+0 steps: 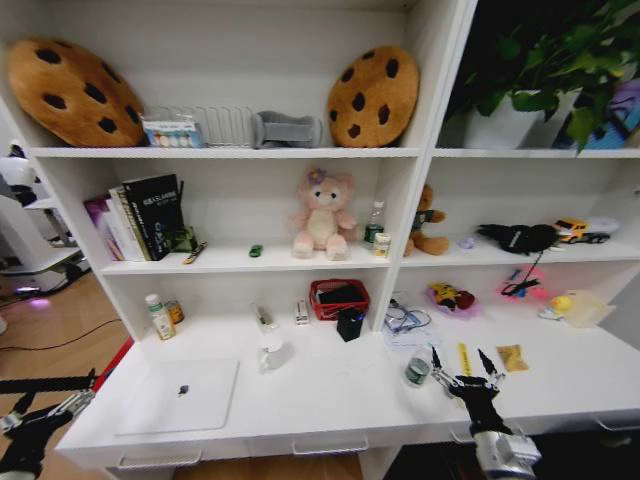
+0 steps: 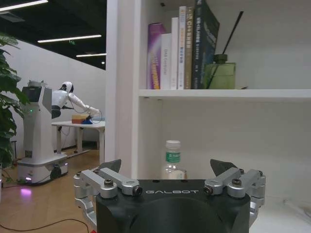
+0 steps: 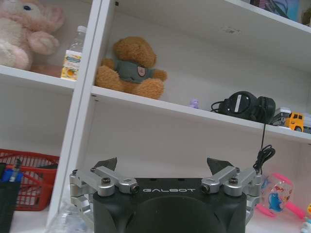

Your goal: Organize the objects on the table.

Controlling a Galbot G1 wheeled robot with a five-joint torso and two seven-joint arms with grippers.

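The thin silver laptop [image 1: 178, 395] lies shut on the left of the white table [image 1: 340, 395]. A tiny green toy car [image 1: 256, 250] sits on the shelf above. My right gripper [image 1: 462, 372] hangs open over the table's right part, beside a small bottle [image 1: 417, 371] and a yellow stick [image 1: 463, 358]. In the right wrist view this gripper [image 3: 162, 164] holds nothing and faces the shelves. Off the table's left end, my left gripper [image 1: 40, 410] is low and open. The left wrist view has the same gripper [image 2: 167, 167] empty, facing a bottle [image 2: 172, 160].
A red mesh basket [image 1: 338, 297] and a black pen cup [image 1: 350, 323] stand at the back middle. A clear glass [image 1: 270, 350], a bottle [image 1: 158, 316], a cable [image 1: 405, 320] and a snack packet [image 1: 511, 357] also lie on the table. Drawer handles [image 1: 325, 448] line the front.
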